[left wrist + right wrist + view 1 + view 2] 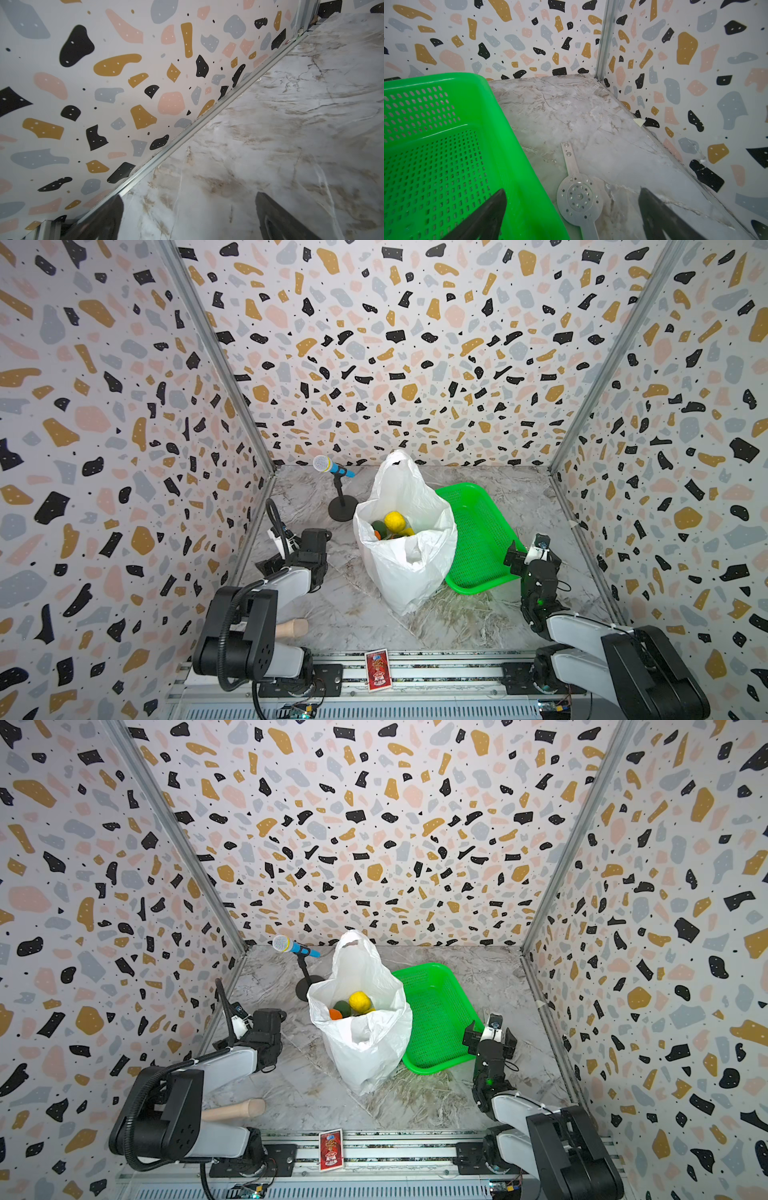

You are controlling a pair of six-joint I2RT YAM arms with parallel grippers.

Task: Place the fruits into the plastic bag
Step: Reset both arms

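**Near edge.** A red card lies on the rail. A wooden handle lies on the marble table by the left arm.

**Grippers.** The left gripper is spread and empty, pointing at the left wall, well apart from the bag. The right gripper is also spread and empty. It hangs over the near right rim of the green mesh tray and a flat metal plate.

**Centre.** The plastic bag stands upright with its mouth open, touching the tray's left side. The fruits sit inside it: a yellow lemon, an orange and a dark green avocado are visible. Anything lower in the bag is hidden. The tray shows no fruit.

**Far left.** A toy microphone stands on its stand just beside the bag.

**Assessment.** The loading appears complete, and clearing the arms away is the step in hand.

**Recommendations.**
- Lift the right gripper straight off the tray rim, so it does not drag the tray into the bag.
- Keep both arms off the thin bag wall, which would likely collapse or tip.
- Check behind the bag for stray fruit.
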